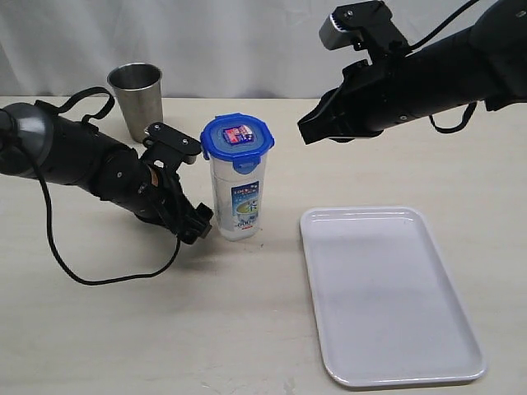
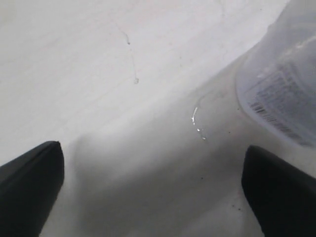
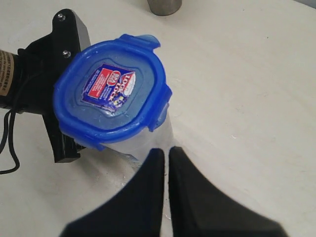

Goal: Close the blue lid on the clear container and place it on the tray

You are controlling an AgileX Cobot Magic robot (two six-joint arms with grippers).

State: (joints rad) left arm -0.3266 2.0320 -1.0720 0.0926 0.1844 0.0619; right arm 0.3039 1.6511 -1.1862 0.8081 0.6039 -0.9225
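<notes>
Container [image 1: 239, 202] is standing upright on the table [image 1: 123, 329] with the blue lid [image 1: 237, 138] sitting on its mouth. It is left of the tray [image 1: 387, 296] and apart from it, with a steel cup [image 1: 137, 99] behind. The left gripper [image 1: 196, 222] is lying low beside its base, and the right gripper [image 1: 306, 132] is hovering higher, to the right. In the left wrist view, the fingers [image 2: 34, 182] are spreading wide, the container [image 2: 281, 94] just beside one. In the right wrist view, the fingers [image 3: 148, 197] are pressing together, empty, near the lid [image 3: 111, 96].
</notes>
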